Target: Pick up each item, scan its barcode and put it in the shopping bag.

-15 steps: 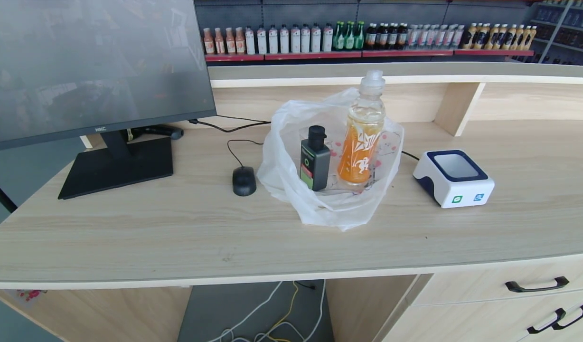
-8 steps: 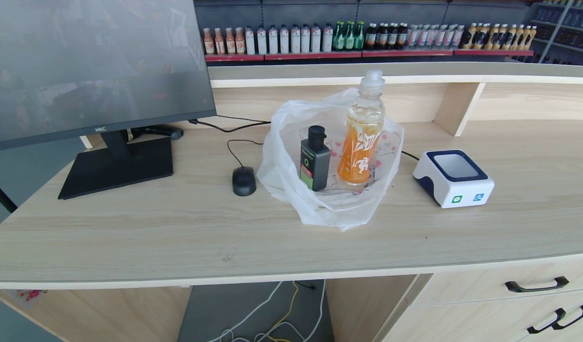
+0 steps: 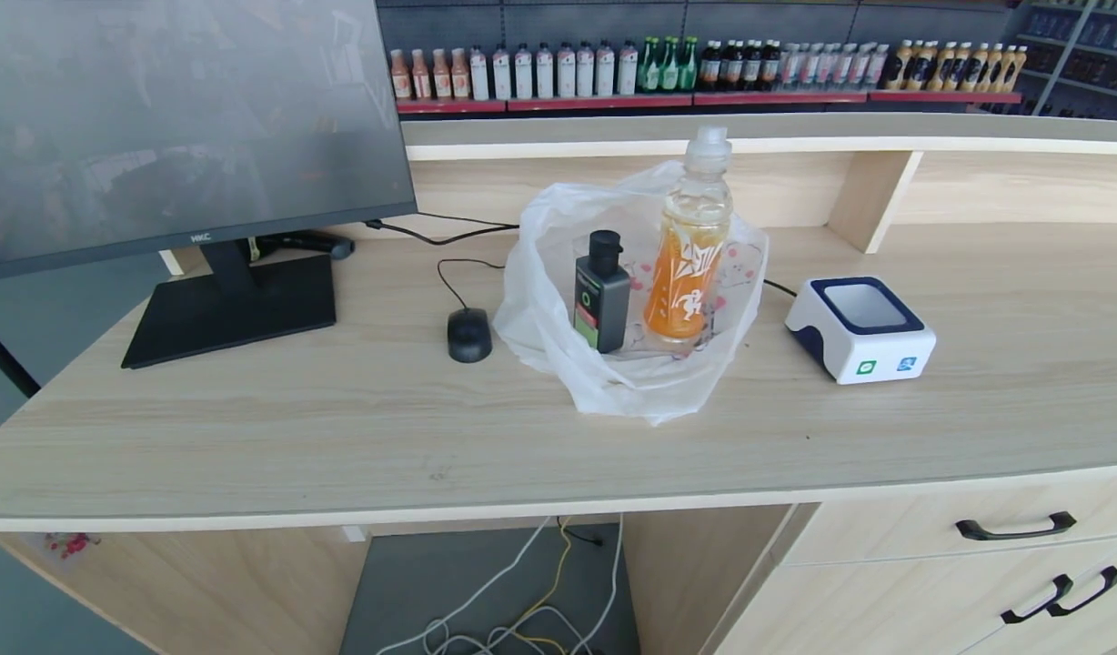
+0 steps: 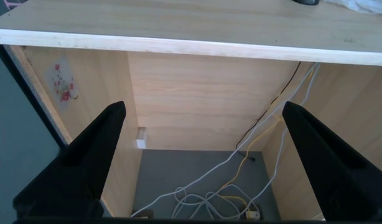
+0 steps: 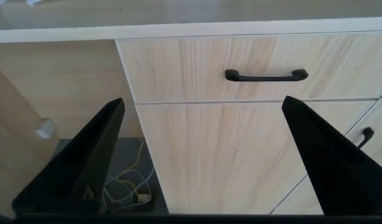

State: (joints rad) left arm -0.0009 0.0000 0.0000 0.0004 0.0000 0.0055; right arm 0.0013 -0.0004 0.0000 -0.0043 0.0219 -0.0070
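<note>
A translucent white shopping bag sits open on the wooden counter. Inside it stand an orange drink bottle with a white cap and a small dark bottle with a green and red label. A white and navy barcode scanner rests to the right of the bag. My left gripper hangs open above the height of the counter top, facing the knee space. My right gripper is open in front of the drawer fronts, with nothing between its fingers.
A large monitor on a black stand fills the counter's left. A black mouse lies beside the bag. Cables trail under the desk. Drawers with black handles are at lower right. Bottle shelves line the back.
The whole head view has shifted slightly, so the camera moved. The bag, both bottles and the scanner have kept their places on the counter.
</note>
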